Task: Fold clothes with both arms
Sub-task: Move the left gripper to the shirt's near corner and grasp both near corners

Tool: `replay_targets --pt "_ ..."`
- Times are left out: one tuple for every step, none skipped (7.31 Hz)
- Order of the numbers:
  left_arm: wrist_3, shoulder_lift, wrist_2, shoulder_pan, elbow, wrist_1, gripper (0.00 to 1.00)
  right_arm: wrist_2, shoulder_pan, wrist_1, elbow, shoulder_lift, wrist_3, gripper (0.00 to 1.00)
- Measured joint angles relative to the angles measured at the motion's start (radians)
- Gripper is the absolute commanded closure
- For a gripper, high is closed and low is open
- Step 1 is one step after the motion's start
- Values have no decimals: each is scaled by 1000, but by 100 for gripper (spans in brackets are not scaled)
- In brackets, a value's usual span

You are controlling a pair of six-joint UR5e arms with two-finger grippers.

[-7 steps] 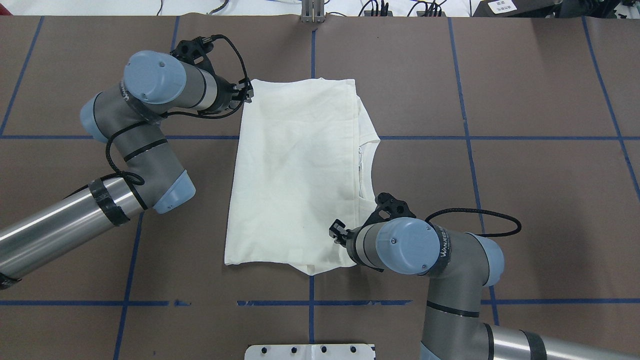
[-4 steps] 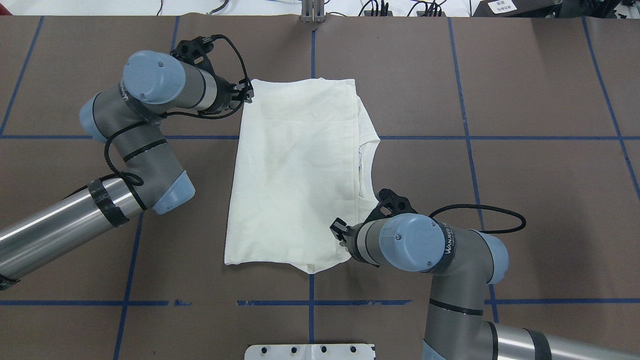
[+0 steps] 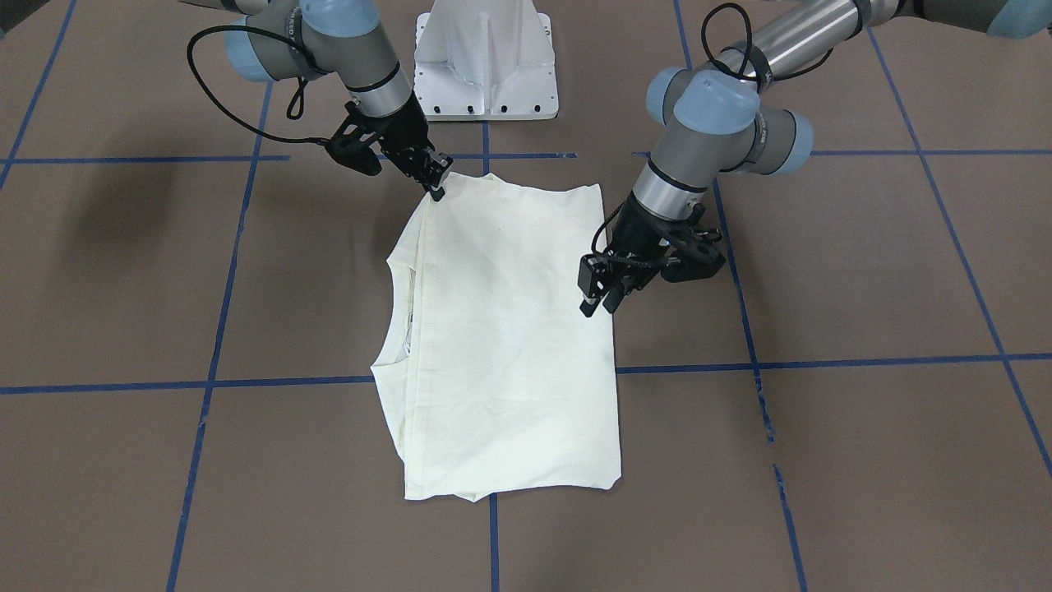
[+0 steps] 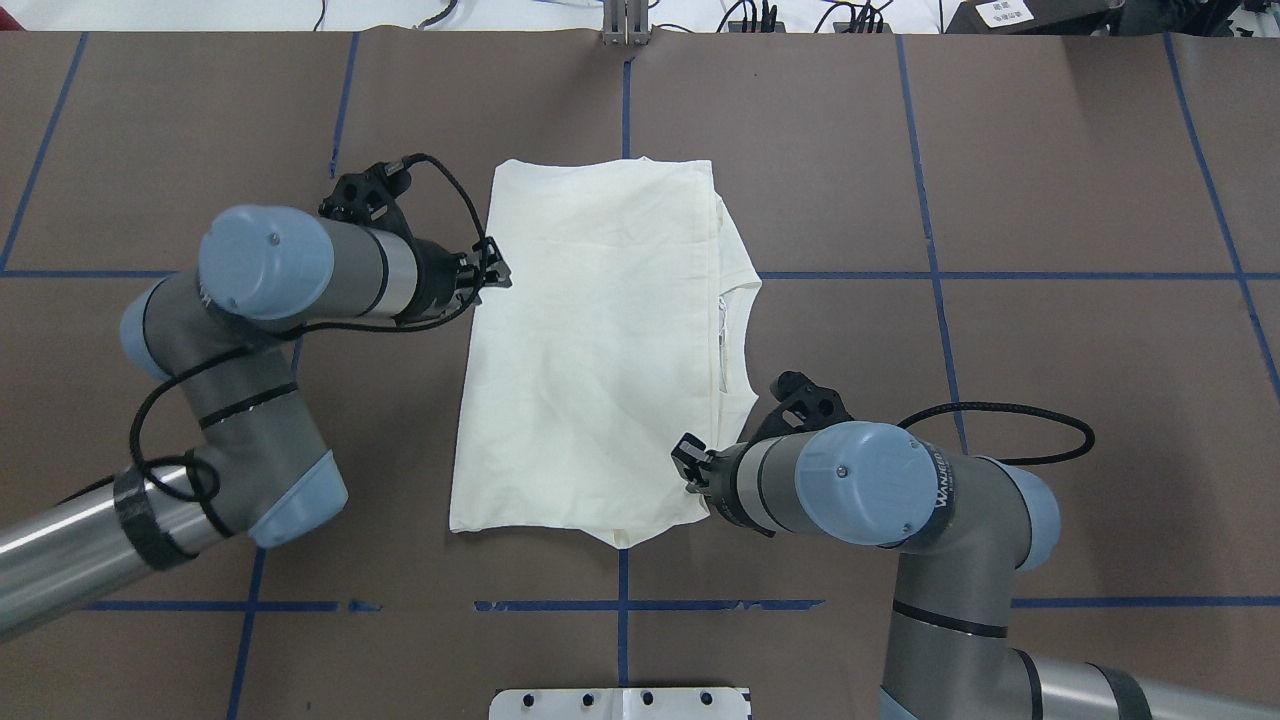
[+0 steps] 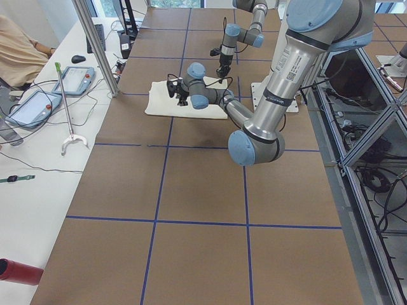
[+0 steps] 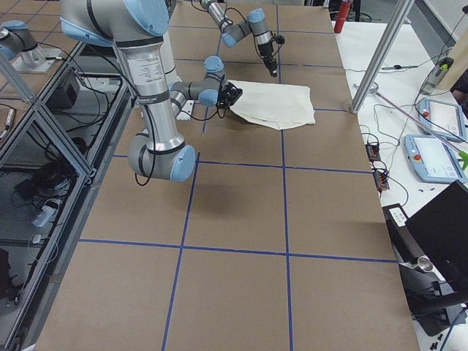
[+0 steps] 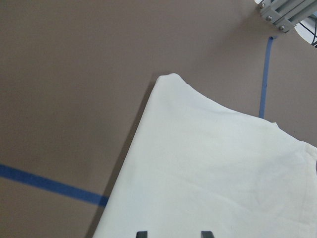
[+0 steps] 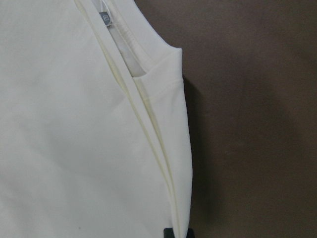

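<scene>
The cream shirt (image 4: 590,350) lies folded flat on the brown table, plain side up, neckline toward my right side; it also shows in the front view (image 3: 509,345). My left gripper (image 4: 497,272) hovers at the shirt's left edge, partway along it. In the left wrist view its gripper (image 7: 173,234) stands open and empty over the cloth (image 7: 208,173). My right gripper (image 4: 682,465) is at the shirt's near right edge, below the shoulder. In the right wrist view its gripper (image 8: 179,233) stands close around the folded edge (image 8: 168,163). The cat print is hidden.
The white pedestal base (image 3: 485,74) stands at the robot's table edge, just behind the shirt. Blue tape lines (image 4: 1000,275) cross the brown table. A metal post (image 4: 625,25) stands at the far edge. A side table with tablets (image 5: 38,105) and cables lies beyond.
My left gripper has left the shirt's far left corner and moved toward the robot along the left edge. My right gripper has closed and risen slightly.
</scene>
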Motion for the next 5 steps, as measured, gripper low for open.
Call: replay_targets --pt "-56 67 40 63 -69 4 39 4 0 0 20 -23 0 100" --pt "-109 128 81 133 -114 7 39 6 0 0 29 -36 0 100" --pt "-157 177 108 194 -153 9 39 7 -1 1 32 -40 0 100" --pt "-193 213 119 235 -190 22 40 7 -2 1 32 -40 0 100" --pt "-219 230 121 263 -215 51 43 6 -3 1 32 -40 0 100"
